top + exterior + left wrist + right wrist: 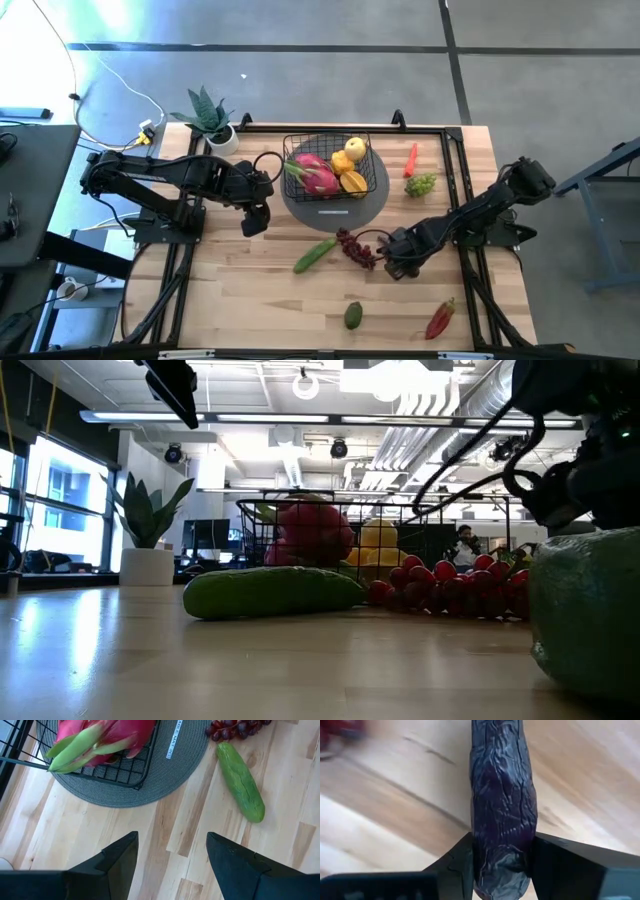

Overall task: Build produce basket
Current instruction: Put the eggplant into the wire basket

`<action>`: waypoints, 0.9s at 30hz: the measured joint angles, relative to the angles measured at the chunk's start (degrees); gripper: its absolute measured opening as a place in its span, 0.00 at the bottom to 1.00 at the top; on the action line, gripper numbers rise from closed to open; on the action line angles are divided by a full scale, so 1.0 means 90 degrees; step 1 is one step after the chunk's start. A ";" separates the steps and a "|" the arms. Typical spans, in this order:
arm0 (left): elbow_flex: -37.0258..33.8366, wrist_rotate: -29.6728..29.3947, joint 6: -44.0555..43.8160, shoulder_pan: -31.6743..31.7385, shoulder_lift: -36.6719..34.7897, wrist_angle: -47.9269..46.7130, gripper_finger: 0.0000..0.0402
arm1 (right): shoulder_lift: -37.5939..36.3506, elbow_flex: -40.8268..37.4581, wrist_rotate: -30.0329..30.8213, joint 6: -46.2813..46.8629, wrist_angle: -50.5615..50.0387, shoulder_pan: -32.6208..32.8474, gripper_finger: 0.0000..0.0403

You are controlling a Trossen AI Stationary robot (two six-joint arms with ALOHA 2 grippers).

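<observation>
The black wire basket (327,160) stands on a round grey mat (372,192) and holds a pink dragon fruit (316,174), a yellow pear (354,150) and a starfruit (352,181). My left gripper (255,221) hangs open and empty left of the mat, over bare wood (172,845). My right gripper (398,264) is shut on a dark purple wrinkled long vegetable (502,795), just right of the purple grapes (357,247). The green cucumber (315,254) lies on the table in front of the mat. My right gripper pinches the dark purple vegetable between its two fingers, on its two long sides near one end (500,855). The rest of it runs on forward past the fingertips. The arm comes from the table's right, slanting down. Whether the vegetable is clear of the table, I cannot tell.
A red chilli (411,160) and green grapes (421,184) lie right of the mat. An avocado (353,315) and a red fruit (440,318) lie near the front edge. A potted plant (212,122) stands at the back left. Bare wood lies at the front left.
</observation>
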 joint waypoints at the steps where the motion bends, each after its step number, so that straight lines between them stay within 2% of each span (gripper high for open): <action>1: 0.0000 0.0000 0.0001 0.0000 -0.0002 -0.0001 0.56 | -0.0048 0.0000 0.0006 0.0071 0.0091 0.0000 0.27; 7: 0.0000 0.0000 -0.0005 0.0000 -0.0002 0.0000 0.56 | -0.0562 0.0000 0.0448 0.0569 0.0581 0.0000 0.31; 15: 0.0000 0.0002 -0.0018 0.0000 0.0000 0.0001 0.56 | -0.1361 0.0000 0.1418 0.0803 0.1139 -0.0194 0.29; 22: 0.0000 -0.0194 -0.0122 0.0009 -0.0001 0.0009 0.56 | -0.1811 0.0000 0.2053 0.0121 0.1938 -0.0725 0.29; 27: 0.0000 -0.0165 -0.0339 0.0152 0.0000 0.0011 0.56 | -0.1916 0.0000 0.2174 -0.0773 0.2746 -0.1268 0.29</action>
